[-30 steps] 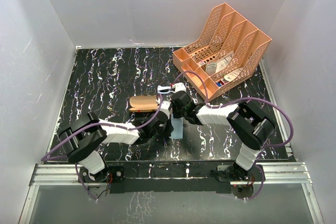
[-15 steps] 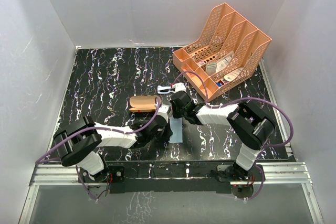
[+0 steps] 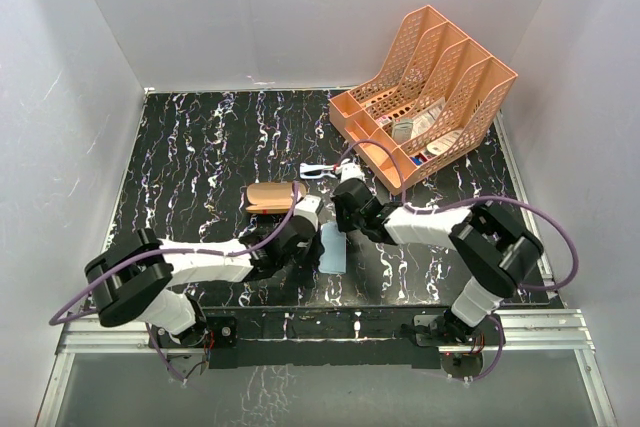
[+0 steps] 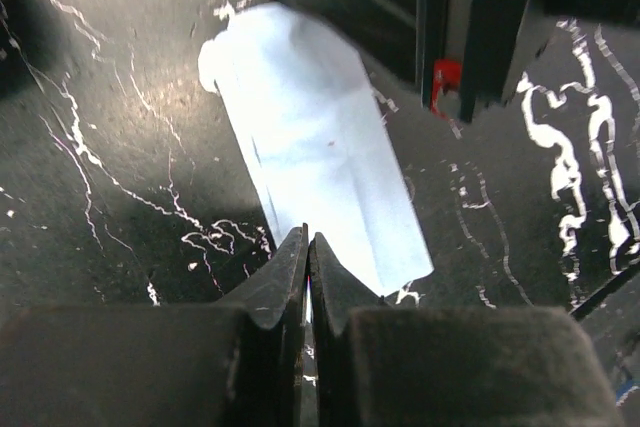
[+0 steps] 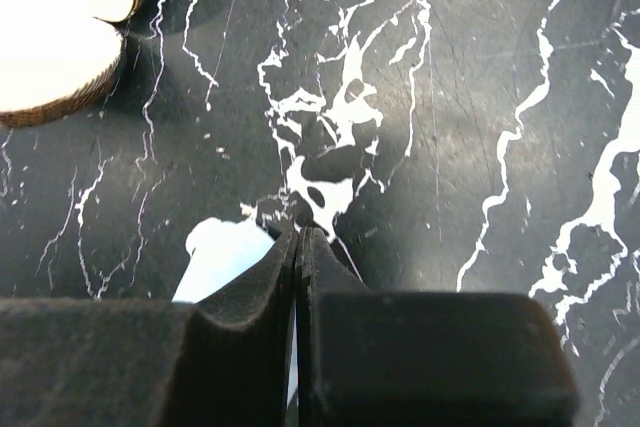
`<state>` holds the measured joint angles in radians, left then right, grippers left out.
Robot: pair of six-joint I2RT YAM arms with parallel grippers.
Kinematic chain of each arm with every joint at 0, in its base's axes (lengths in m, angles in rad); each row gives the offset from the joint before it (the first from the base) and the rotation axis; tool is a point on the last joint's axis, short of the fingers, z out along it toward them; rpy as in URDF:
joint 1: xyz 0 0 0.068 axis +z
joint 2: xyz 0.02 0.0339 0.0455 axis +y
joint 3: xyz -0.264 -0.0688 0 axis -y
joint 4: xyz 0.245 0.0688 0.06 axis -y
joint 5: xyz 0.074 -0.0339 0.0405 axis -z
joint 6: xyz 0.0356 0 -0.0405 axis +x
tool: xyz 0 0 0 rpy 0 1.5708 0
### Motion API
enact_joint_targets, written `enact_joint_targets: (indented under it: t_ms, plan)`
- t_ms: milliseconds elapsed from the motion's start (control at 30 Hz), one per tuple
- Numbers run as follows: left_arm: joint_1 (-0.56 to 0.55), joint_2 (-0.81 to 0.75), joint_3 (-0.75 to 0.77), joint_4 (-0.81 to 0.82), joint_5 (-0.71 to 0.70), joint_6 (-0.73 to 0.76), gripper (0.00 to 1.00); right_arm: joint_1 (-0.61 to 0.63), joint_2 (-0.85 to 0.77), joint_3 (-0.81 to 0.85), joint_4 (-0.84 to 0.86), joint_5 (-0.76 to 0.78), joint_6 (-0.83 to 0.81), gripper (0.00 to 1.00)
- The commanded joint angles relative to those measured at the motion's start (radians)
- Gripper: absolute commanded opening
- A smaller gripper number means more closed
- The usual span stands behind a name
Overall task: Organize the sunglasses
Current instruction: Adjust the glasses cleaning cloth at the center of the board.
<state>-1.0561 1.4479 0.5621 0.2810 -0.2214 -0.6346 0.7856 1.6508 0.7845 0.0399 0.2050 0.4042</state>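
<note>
Cloth (image 3: pixel 331 249) lies toward the near edge, left gripper (image 4: pixel 307 239) and right gripper (image 5: pixel 297 232) both pinching it, sunglasses (image 3: pixel 316 169) untouched.

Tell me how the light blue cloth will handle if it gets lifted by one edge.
Likely floppy: the cloth shows soft fold creases and a rumpled far end, so it should drape and sag from any pinch. Probably very light, since it looks thin. Pushed across the marbled table, it would likely bunch up rather than slide whole.
</note>
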Motion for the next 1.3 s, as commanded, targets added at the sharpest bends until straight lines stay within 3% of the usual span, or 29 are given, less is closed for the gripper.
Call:
enact_joint_targets:
  t_ms: [0,267,600,900,1267]
  plan:
    - [-0.003,-0.102,0.063,-0.068,-0.060,0.049,0.00,0.012,-0.133,-0.031,-0.021,-0.018,0.029,0.00]
    - [0.050,-0.051,0.050,-0.028,-0.048,0.078,0.00,0.148,-0.294,-0.104,-0.102,0.022,0.112,0.00]
    - [0.113,-0.027,0.049,0.003,-0.014,0.092,0.00,0.232,-0.336,-0.204,-0.084,0.003,0.224,0.00]
    - [0.125,-0.031,0.042,0.007,0.004,0.090,0.00,0.254,-0.337,-0.278,-0.069,-0.019,0.280,0.00]
    - [0.127,-0.044,0.028,0.012,0.019,0.081,0.00,0.234,-0.362,-0.274,-0.254,0.162,0.308,0.00]
